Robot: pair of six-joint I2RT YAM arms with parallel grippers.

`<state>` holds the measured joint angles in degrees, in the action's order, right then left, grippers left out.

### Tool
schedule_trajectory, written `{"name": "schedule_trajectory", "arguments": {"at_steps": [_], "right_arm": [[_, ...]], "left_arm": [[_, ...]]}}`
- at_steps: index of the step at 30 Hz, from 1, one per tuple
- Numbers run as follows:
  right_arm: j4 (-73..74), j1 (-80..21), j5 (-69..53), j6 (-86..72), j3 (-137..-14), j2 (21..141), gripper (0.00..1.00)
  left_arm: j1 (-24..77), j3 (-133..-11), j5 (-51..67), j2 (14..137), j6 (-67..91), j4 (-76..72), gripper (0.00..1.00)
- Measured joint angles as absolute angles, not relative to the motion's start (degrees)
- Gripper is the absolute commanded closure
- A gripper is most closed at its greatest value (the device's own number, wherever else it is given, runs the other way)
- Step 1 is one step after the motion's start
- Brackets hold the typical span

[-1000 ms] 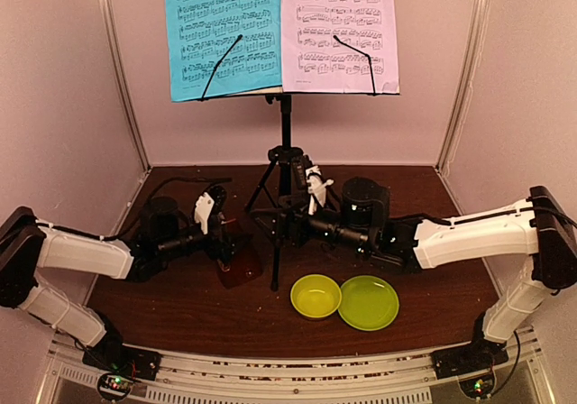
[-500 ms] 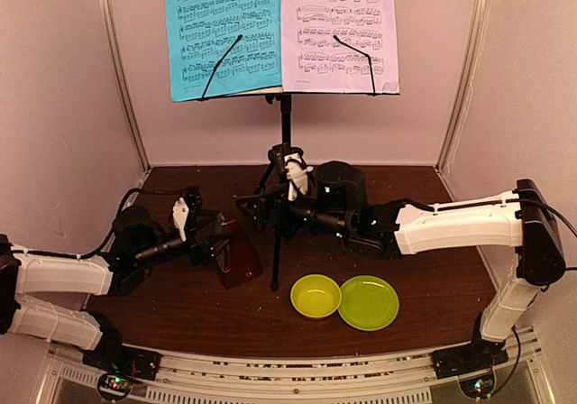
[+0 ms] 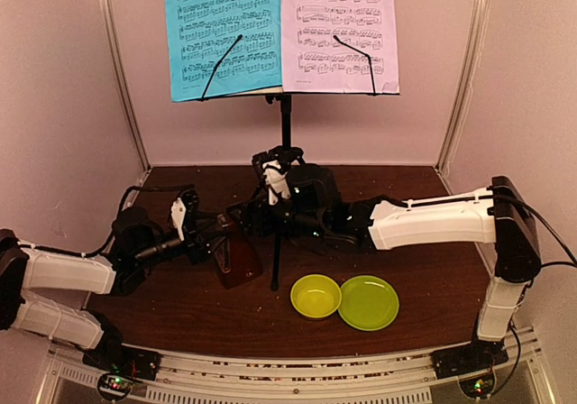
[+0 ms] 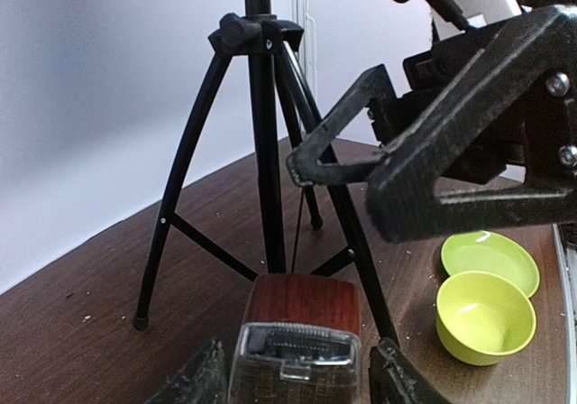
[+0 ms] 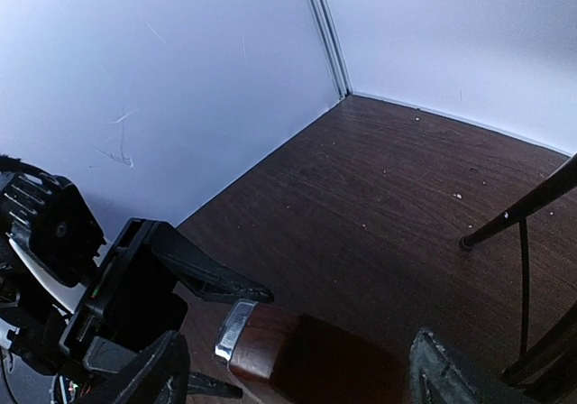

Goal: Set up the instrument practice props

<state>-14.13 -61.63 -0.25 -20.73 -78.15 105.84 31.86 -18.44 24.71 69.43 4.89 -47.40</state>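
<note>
Left claw: jaws partly spread, straddling the metronome at its clear-cover end, one finger on each side. The wrist view shows a thin gap on both sides, so it is not a grip. The metronome sits on the table, its brown wood body pointing away from the claw.

Right claw: jaws wide, holding nothing. It faces the left claw from the opposite side. In its own wrist view the metronome lies low between its fingers. The two claws are close; I can't tell if they touch. From the left wrist, the right claw hangs above and just past the metronome.

Outward from the left claw:
- Straight ahead, just behind the metronome, is the music stand. Its tripod feet are on the table, and one leg comes down close by the metronome's far corner.
- Ahead and to its right are the bowl and, just beyond that, the plate, rims about touching.

High above both claws, the stand's desk carries the blue sheet on the left claw's side and the lilac sheet on the right claw's side. They sit edge to edge, with a thin black wire across each.
</note>
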Motion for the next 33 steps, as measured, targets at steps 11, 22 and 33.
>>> {"name": "schedule_trajectory", "arguments": {"at_steps": [11, 22, 33], "right_arm": [[-12.0, -61.6, 0.1, -20.7, -79.9, 109.0, 0.16], [-11.2, -61.7, 0.3, -19.7, -80.5, 110.2, 0.17], [-11.8, -62.2, 0.8, -19.8, -80.2, 110.3, 0.21]], "left_arm": [[30.1, -18.1, 27.7, 71.1, 7.9, -51.3, 0.61], [29.6, -16.7, 28.4, 71.7, 8.6, -54.7, 0.71], [28.8, -13.5, 29.4, 74.6, 10.6, -64.7, 0.84]]}}
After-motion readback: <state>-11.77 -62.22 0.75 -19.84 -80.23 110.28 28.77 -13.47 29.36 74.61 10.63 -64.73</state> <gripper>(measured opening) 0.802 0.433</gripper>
